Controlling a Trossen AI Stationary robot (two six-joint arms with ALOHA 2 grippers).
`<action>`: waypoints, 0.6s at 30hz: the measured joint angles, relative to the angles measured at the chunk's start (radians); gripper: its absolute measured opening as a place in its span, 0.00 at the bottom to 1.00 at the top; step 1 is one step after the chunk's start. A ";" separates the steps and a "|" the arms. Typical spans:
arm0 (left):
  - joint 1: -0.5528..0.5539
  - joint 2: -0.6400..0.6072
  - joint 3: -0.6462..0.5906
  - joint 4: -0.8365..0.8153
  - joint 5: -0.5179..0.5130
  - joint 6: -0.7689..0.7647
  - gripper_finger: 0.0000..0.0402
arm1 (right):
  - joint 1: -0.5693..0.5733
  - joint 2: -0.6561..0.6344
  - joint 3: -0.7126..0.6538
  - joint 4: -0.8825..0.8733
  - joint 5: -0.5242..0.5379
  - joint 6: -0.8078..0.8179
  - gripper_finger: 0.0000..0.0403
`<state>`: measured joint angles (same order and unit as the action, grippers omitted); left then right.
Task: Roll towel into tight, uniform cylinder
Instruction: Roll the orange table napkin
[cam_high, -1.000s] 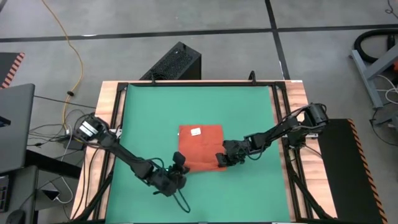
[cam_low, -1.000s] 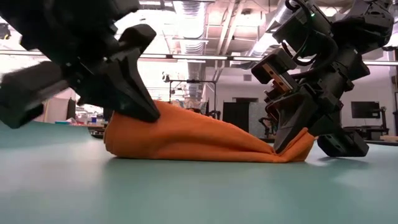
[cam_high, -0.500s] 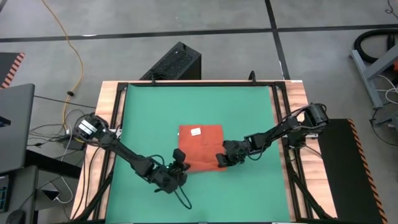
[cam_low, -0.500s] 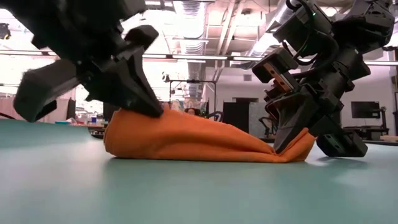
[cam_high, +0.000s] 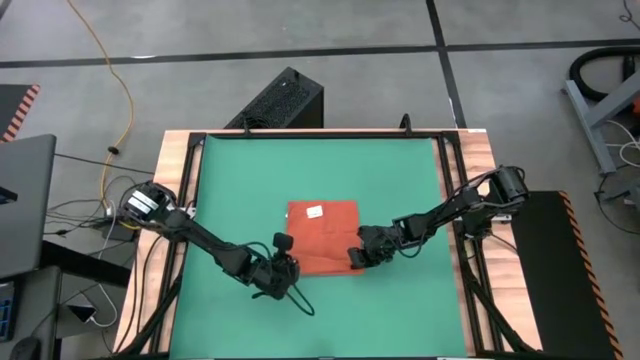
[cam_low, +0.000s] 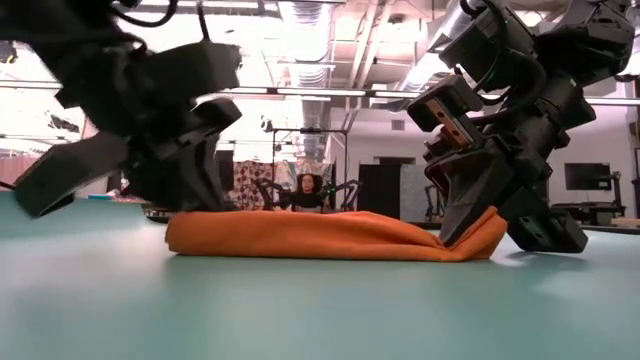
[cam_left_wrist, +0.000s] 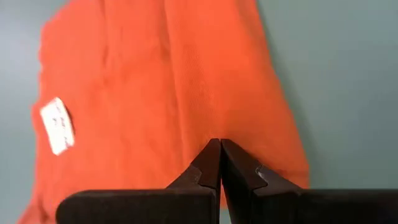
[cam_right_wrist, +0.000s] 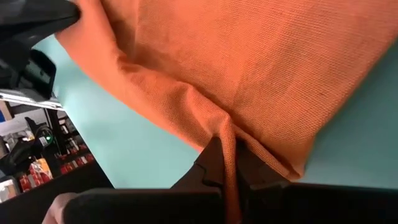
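Observation:
The orange-red towel (cam_high: 325, 235) lies on the green mat (cam_high: 240, 180), its white tag (cam_high: 315, 211) up near its far edge. In the low view the towel (cam_low: 300, 235) lies low and flat along its left part. My left gripper (cam_high: 287, 254) is shut and empty at the towel's near left corner; in its wrist view the shut tips (cam_left_wrist: 219, 146) stand over the cloth (cam_left_wrist: 155, 81). Whether they touch it I cannot tell. My right gripper (cam_high: 354, 258) is shut on the towel's near right corner. My right gripper pinches a raised fold of the towel's near right corner (cam_right_wrist: 227, 127) between its two fingers. The fingers slant down from the table's right side. The pinched corner (cam_low: 482, 226) stands a little above the mat, and the rest of the towel lies on the mat.
A dark wooden-edged frame (cam_high: 190, 190) borders the mat. A black box (cam_high: 283, 100) stands beyond the far edge. Bare mat lies on all sides of the towel.
My left gripper has stayed shut and come lower by the towel's near left part. That part, which stood up in a hump, has dropped flat on the mat. My right gripper has kept its hold and stayed in place.

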<state>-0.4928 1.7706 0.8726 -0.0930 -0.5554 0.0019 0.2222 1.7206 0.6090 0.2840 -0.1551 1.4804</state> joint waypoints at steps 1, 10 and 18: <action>-0.002 0.000 -0.016 0.017 0.001 -0.005 0.00 | 0.000 0.000 0.000 0.001 0.000 -0.008 0.04; -0.003 -0.002 -0.109 0.123 0.005 -0.066 0.00 | 0.000 0.001 0.013 0.020 -0.004 -0.177 0.12; -0.003 -0.002 -0.109 0.110 0.007 -0.084 0.00 | 0.001 -0.011 0.083 -0.025 0.013 -0.346 0.20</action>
<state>-0.4953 1.7683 0.7631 0.0166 -0.5483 -0.0817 0.2230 1.7100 0.6921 0.2586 -0.1422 1.1343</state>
